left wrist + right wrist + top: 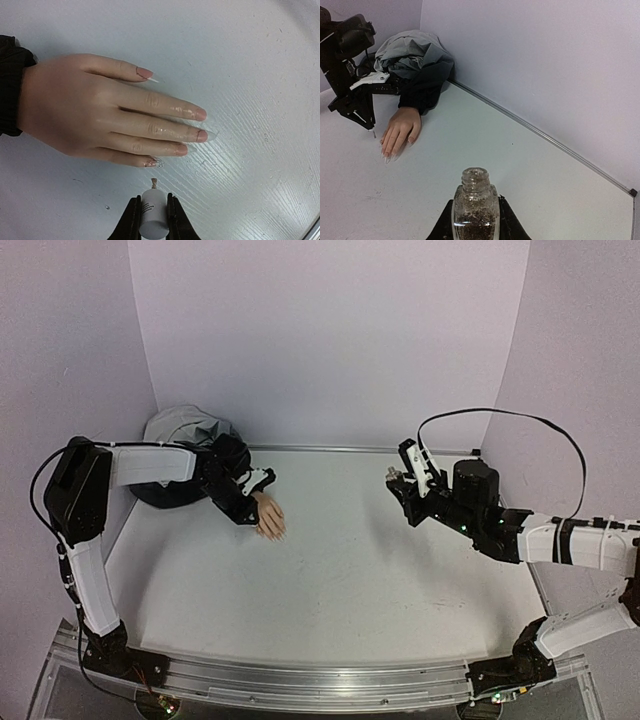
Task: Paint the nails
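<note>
The pale peach mannequin hand (85,115) lies palm down on the white table, coming out of a dark sleeve (10,85). Its long nails (200,135) point right; the little finger nail (153,162) carries glitter. My left gripper (152,200) is shut on the white cap (152,215), whose brush tip (154,183) hovers just beside that little finger nail, apart from it. From above, the left gripper (248,508) is at the hand's (271,517) left side. My right gripper (475,222) is shut on an open clear bottle of glitter polish (475,205), held off at the right (397,478).
A grey and dark jacket (185,435) is bunched in the back left corner against the wall; it also shows in the right wrist view (412,55). A metal strip (535,132) runs along the foot of the back wall. White table (360,570) lies between the arms.
</note>
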{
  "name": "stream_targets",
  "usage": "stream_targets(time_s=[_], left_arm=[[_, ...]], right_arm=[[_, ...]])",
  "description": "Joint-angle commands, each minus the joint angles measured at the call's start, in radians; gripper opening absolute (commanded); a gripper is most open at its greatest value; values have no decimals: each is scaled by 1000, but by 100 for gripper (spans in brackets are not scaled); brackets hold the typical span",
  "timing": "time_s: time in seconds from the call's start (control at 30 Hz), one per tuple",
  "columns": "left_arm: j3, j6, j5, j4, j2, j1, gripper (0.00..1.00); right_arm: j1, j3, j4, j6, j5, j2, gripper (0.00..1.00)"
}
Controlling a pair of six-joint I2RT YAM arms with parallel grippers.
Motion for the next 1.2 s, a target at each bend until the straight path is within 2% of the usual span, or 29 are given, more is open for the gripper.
stream_targets(time_s=[0.0, 0.4, 1.17], left_arm=[[80, -68, 22, -21, 17, 3, 0], [90, -111, 7, -33, 47, -15, 0], [123, -105, -25, -32, 85, -18, 0]], right_arm=[[0, 18, 67, 11, -1, -4, 0], [0, 15, 69, 10, -5, -3, 0], [0, 10, 69, 12, -2, -13, 0]])
